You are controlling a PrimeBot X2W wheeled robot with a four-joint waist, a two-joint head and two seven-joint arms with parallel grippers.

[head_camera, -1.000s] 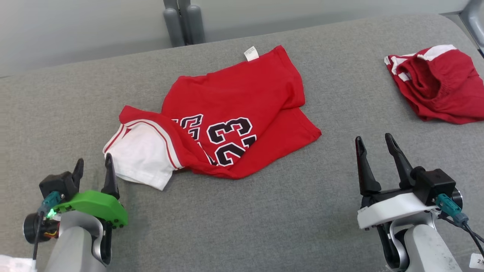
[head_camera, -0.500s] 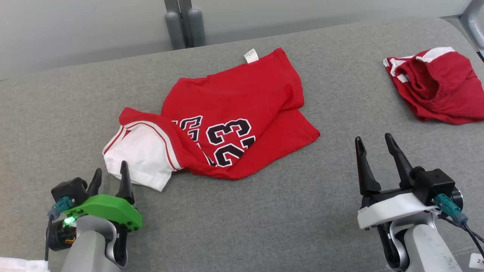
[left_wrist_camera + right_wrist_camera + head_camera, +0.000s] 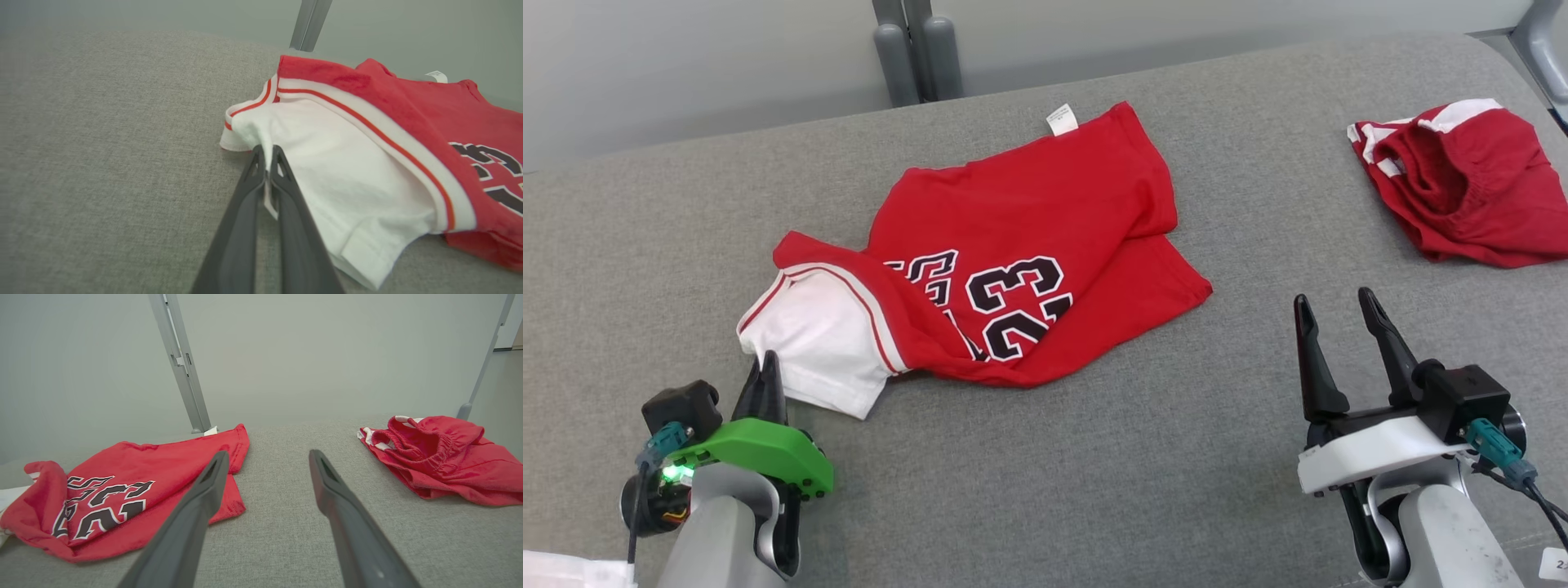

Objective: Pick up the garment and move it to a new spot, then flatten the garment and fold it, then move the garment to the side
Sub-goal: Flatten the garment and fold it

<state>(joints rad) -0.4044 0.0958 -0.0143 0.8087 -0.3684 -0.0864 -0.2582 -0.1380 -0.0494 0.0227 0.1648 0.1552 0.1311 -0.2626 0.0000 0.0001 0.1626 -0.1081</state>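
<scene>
"Between the fingers of the left claw [image 3: 267, 157], what is being held?"

"Its fingers are pressing together on the near edge of the white sleeve [image 3: 327, 171] of the red jersey [image 3: 1029, 212]. The rest of the jersey is lying crumpled on the grey padded surface [image 3: 1094, 465], spreading ahead of that claw and off to its right."

"And the right claw [image 3: 1335, 300]?"

"It is standing spread and empty, with the jersey lying ahead of it to its left, not touching it. A second red garment [image 3: 1470, 196] is lying ahead to its right, untouched."

"How far along are you rating the job?"

"I am rating it as barely starting. A pinch is being taken, but nothing is lifting off the surface as far as I can see. Moving, flattening, folding and setting aside are all remaining."
</scene>
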